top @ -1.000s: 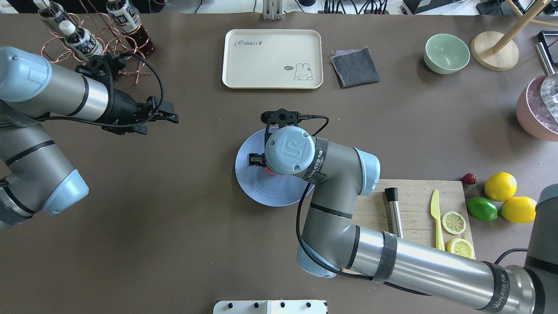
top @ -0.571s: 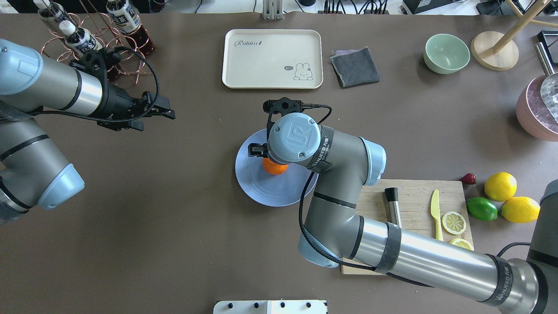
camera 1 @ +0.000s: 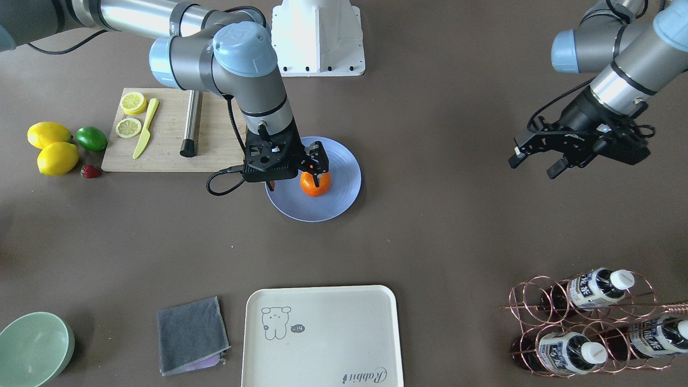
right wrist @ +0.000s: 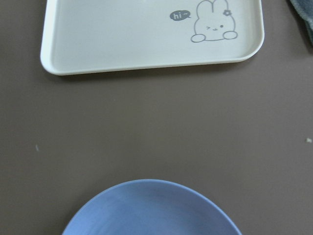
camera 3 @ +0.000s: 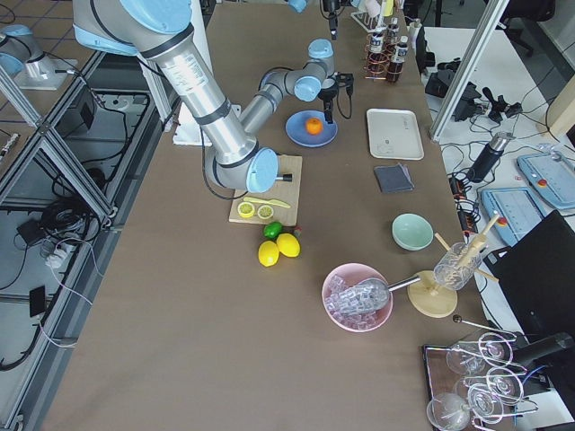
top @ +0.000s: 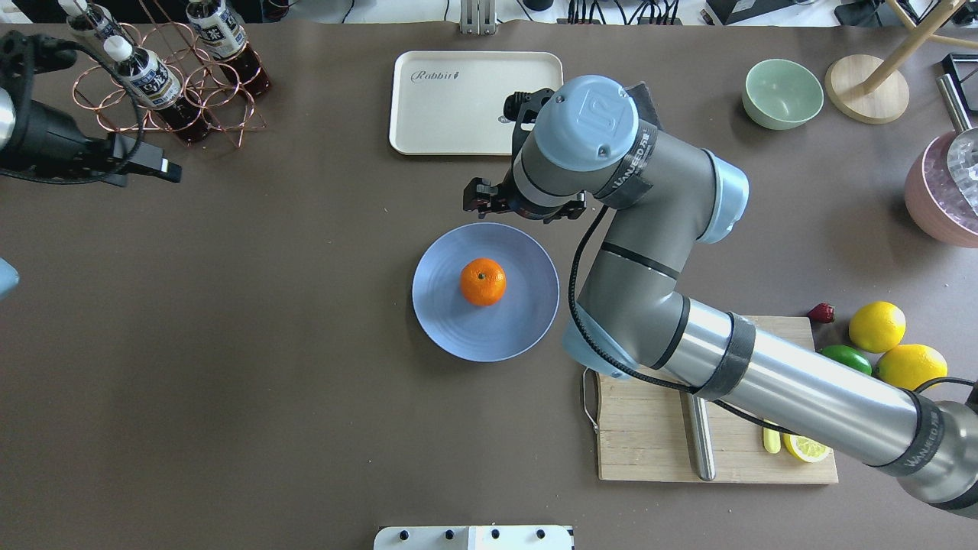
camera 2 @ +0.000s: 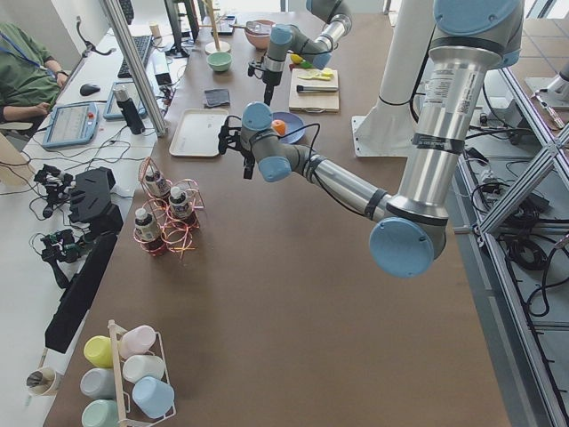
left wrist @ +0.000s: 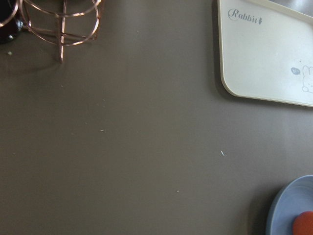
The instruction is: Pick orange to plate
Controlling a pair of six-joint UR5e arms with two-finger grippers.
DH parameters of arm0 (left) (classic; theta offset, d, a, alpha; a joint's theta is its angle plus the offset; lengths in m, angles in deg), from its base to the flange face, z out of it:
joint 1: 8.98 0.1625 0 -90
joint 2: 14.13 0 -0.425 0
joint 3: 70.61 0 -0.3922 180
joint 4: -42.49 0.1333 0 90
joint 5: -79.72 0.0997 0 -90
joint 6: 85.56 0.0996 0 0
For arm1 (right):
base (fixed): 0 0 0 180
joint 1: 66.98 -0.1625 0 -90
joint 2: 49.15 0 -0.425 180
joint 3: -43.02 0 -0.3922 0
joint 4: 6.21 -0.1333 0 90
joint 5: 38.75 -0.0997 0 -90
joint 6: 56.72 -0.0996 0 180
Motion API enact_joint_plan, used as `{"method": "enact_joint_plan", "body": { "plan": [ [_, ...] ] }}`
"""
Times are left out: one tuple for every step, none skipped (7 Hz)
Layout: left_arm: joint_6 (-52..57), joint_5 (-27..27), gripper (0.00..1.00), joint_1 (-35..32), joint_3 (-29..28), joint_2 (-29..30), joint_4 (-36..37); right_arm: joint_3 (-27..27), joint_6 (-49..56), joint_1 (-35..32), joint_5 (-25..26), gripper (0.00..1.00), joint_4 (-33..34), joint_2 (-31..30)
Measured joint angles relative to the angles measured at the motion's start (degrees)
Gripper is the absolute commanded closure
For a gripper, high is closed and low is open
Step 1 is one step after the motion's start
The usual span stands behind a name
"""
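Right hand (camera 1: 295,172), spread and empty, hangs near orange (top: 483,281) on plate (top: 451,325) on brown table (top: 306,397).

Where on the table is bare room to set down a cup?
The widest bare table lies left of the plate, below the bottle rack in the overhead view. The gap between plate and tray is tight: the right tool hangs there. The corner with cutting board and lemons is crowded.

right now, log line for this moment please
orange: on plate, near centre | left pincer: open, empty, off to the side | task: placed
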Motion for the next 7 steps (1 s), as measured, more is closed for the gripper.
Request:
{"method": "enact_joint_plan", "body": {
  "plan": [
    [6.92, -2.34, 0.02, -4.84, 0.18, -3.76, 0.08, -1.24, 2.25, -2.00, -1.85, 0.00, 0.37, -2.42],
    [14.23, -3.27, 0.02, -9.30, 0.10, -7.69, 0.14, -2.41, 3.63, -3.59, -3.46, 0.00, 0.62, -5.06],
    [21.82, -3.74, 0.02, -13.96, 0.00, -11.50, 0.12, -3.54, 5.05, -5.11, -4.57, 0.00, 0.81, -8.16],
    [30.84, -5.46, 0.02, -19.28, -0.15, -14.97, 0.07, -5.36, 9.02, -7.09, -5.59, 0.00, 0.83, -12.44],
    [38.41, -8.26, 0.02, -24.44, -1.17, -16.92, 0.09, -7.53, 14.97, -9.96, -7.61, 0.00, 0.63, -17.60],
    [42.36, -9.79, 0.02, -28.21, -3.14, -17.48, 0.09, -8.78, 20.19, -13.48, -10.69, 0.00, 0.37, -21.92],
    [43.93, -10.11, 0.02, -30.06, -5.91, -17.18, 0.06, -9.29, 25.15, -17.53, -14.27, 0.00, 0.27, -25.47]
  ]
}}
